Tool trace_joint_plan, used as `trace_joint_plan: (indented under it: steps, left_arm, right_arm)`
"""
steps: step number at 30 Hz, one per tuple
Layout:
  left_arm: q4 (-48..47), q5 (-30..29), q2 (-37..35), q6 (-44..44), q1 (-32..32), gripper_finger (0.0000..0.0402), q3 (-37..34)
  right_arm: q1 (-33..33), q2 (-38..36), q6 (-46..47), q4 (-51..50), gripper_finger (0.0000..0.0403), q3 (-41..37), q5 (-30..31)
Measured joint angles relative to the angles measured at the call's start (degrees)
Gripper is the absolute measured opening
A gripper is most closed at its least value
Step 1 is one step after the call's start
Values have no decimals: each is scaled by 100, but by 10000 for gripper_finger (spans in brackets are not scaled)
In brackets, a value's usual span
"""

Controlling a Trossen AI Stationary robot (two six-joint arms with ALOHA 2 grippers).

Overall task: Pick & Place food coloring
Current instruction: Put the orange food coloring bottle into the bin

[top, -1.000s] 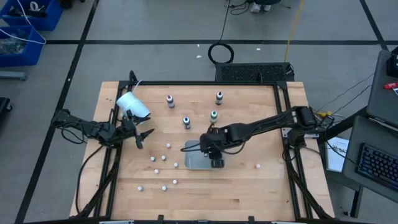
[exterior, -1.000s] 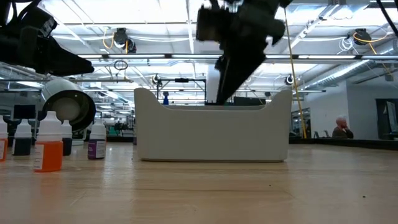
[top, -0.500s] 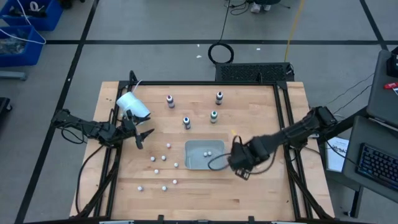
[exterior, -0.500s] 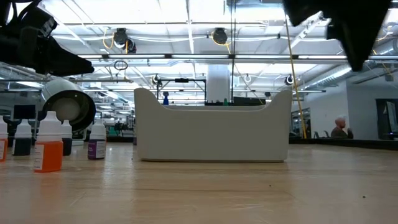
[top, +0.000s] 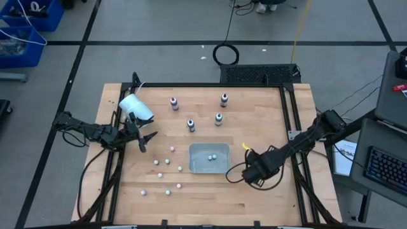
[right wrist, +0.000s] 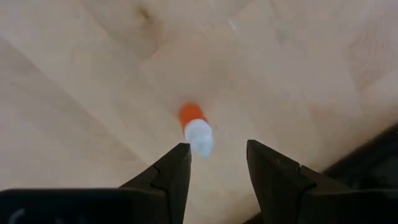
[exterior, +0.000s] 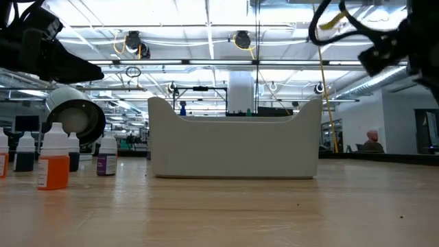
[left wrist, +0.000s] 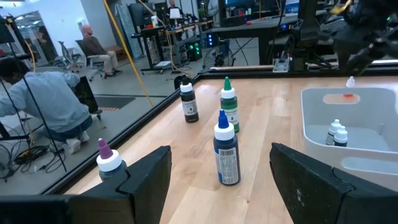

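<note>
Four upright food coloring bottles stand on the wood at the far middle: (top: 173, 102), (top: 224, 99), (top: 190, 124), (top: 218, 118). The left wrist view shows the blue one (left wrist: 226, 149), the green one (left wrist: 229, 106), the dark one (left wrist: 188, 102) and the pink-capped one (left wrist: 111, 163). My left gripper (top: 144, 139) (left wrist: 217, 186) waits open at the table's left edge, beside them. My right gripper (top: 249, 174) (right wrist: 217, 155) is open, right of the tray, over a small orange bottle with a white cap (right wrist: 196, 130) that stands on the wood beyond its fingertips.
A pale grey tray (top: 194, 164) (exterior: 233, 147) (left wrist: 311, 112) sits mid-table with small bottles (left wrist: 336, 133) inside. A white cup (top: 135, 107) (exterior: 75, 115) lies on its side far left. Several small white-capped bottles (top: 166, 160) dot the near left wood. People work beyond the table (left wrist: 43, 102).
My right gripper has left the tray and swung toward the table's right and near edge. It now points down at the wood right of the tray. The left arm and the four bottles have stayed put.
</note>
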Motion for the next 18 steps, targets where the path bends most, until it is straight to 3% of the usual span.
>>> trace_joint_plan:
  steps: [6, 18]
  left_arm:
    - [2, 1, 0, -22, 0, 274, 0]
    - [2, 1, 0, -17, 2, 274, 0]
  right_arm:
    - [-25, -17, -75, 741, 144, -433, -258]
    - [-83, -72, -101, 721, 138, -525, -248]
